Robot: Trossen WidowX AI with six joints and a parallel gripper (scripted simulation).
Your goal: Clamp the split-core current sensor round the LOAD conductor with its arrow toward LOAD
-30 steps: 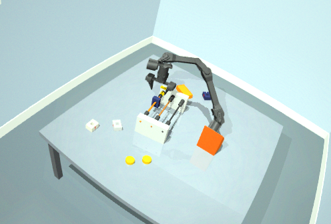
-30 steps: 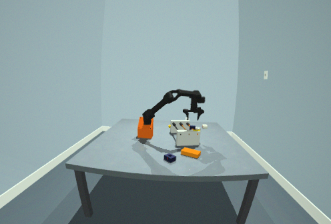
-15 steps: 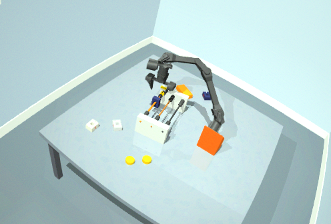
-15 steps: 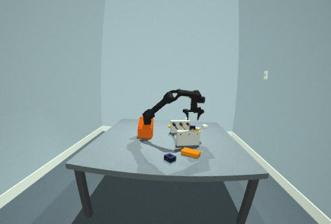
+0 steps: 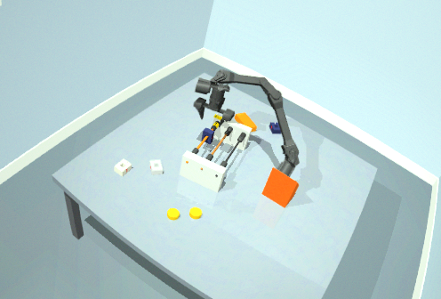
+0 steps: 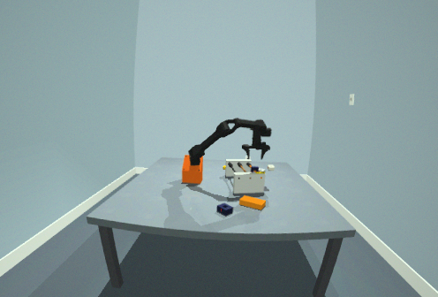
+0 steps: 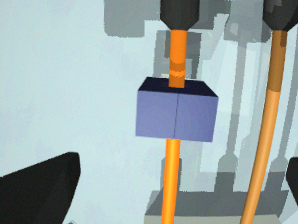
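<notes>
The dark blue sensor (image 5: 208, 135) (image 6: 254, 169) (image 7: 176, 115) sits around the outer orange conductor (image 5: 200, 145) (image 7: 171, 192) of the white rack (image 5: 203, 173) (image 6: 248, 184). Its two halves meet at a thin seam in the wrist view, with no gap visible. No arrow shows on its visible faces; whether the latch has caught cannot be told. A yellow marker (image 5: 218, 117) is at the rack's far end on that conductor's side; its lettering is too small to read. My gripper (image 5: 213, 117) (image 6: 255, 157) (image 7: 187, 167) is open and empty above the rack, its fingers apart from the sensor.
An orange block (image 5: 245, 121) (image 6: 252, 202) and a navy part (image 5: 276, 128) (image 6: 224, 209) lie behind the rack in the top view. Two white blocks (image 5: 123, 167) (image 5: 156, 166) lie left, two yellow discs (image 5: 173, 214) (image 5: 196, 213) in front. Another orange conductor (image 7: 260, 165) runs beside the sensor's.
</notes>
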